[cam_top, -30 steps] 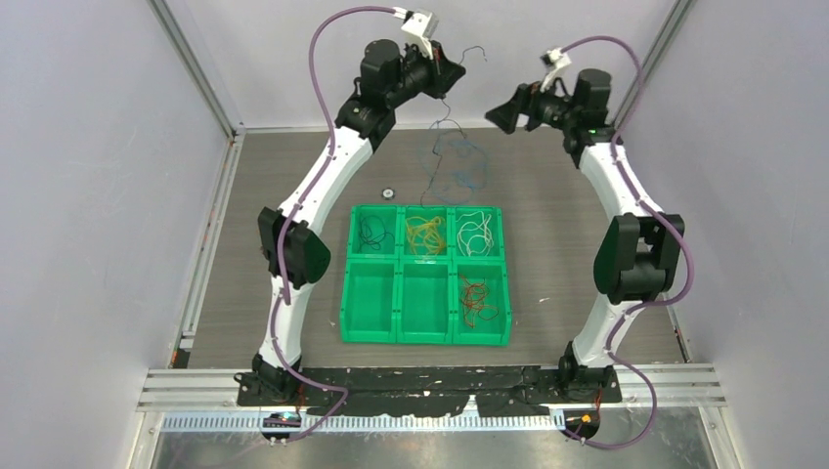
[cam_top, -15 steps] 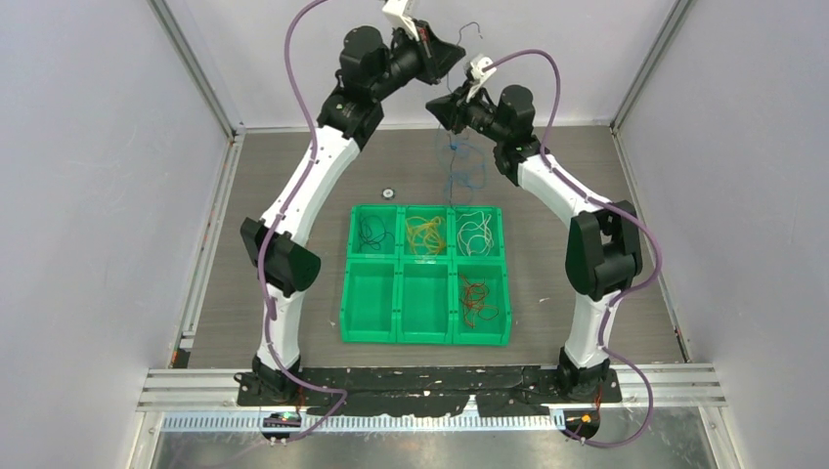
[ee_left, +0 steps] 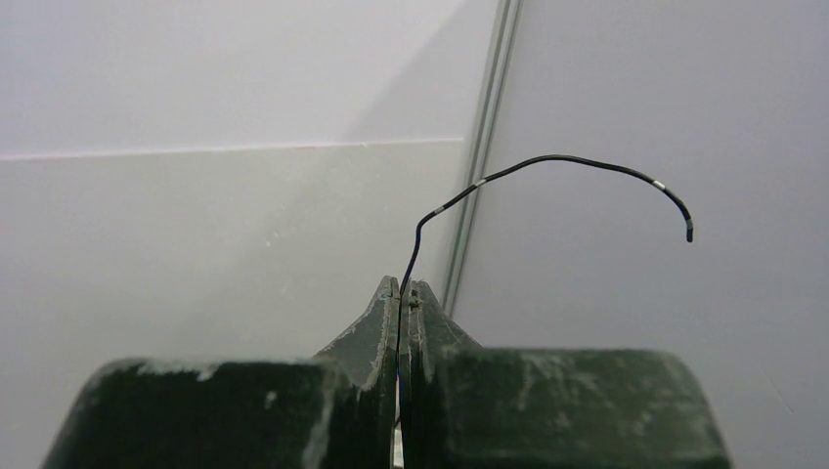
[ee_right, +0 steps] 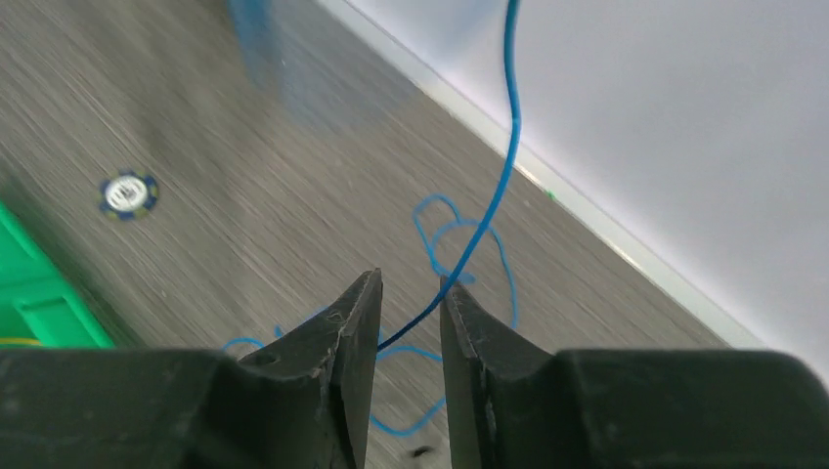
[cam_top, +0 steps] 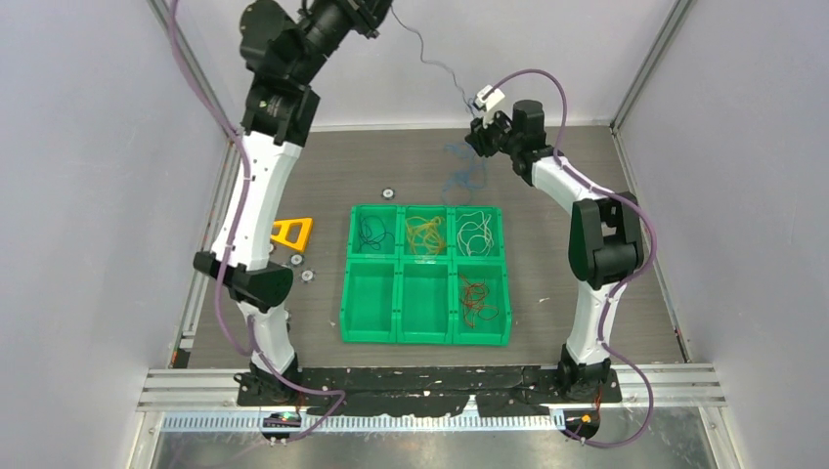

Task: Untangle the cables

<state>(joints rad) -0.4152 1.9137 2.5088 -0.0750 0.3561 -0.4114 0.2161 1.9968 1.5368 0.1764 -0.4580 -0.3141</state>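
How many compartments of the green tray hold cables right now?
4: black cables far left, yellow cables far middle, white cables far right, red cables near right. Near-left compartment and near-middle compartment look empty.

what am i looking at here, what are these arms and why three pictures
These are two robot arms bolted at the near edge of a table, each ending in a two-finger gripper. The wide picture is from a fixed camera above and behind them; the other two are from a camera on each wrist, looking along its fingers. On the table sits a green tray with six compartments: black wires, yellow wires and white wires in the back row, red wires front right, two empty. Behind it lies a heap of blue wire; small round discs and a yellow triangle lie nearby. The left gripper, high up, is shut on a thin black wire. The right gripper, low over the table, has its fingers slightly apart with a blue strand between them.
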